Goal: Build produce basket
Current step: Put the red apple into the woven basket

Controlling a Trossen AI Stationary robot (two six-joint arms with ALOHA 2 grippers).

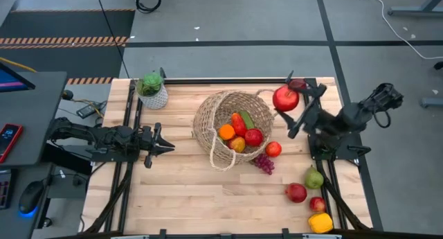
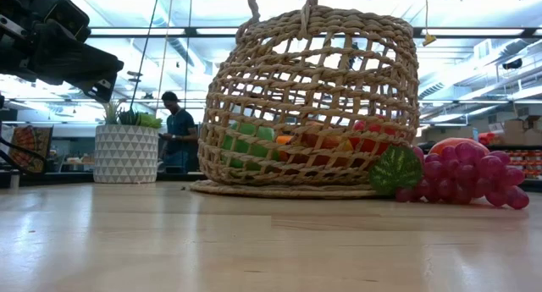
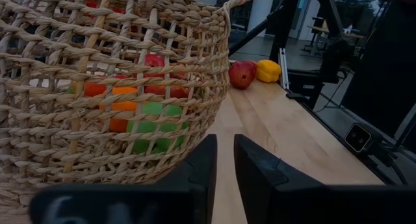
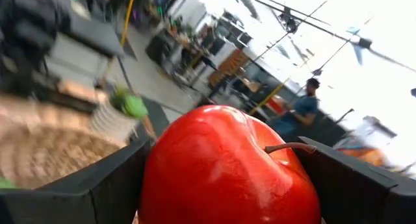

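basket (image 1: 232,128) sits frame centre, part-filled. right gripper (image 1: 291,100) clamps red apple (image 1: 285,98) over its upper-right rim; early release would bounce it onto the surface (image 1: 180,197). left gripper (image 1: 163,146), fingers nearly together, empty, idles left.

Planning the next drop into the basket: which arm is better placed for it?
Right. Its tool already holds a red apple beside the basket rim. The left tool sits on the basket's other side, holding nothing, its fingers nearly together.
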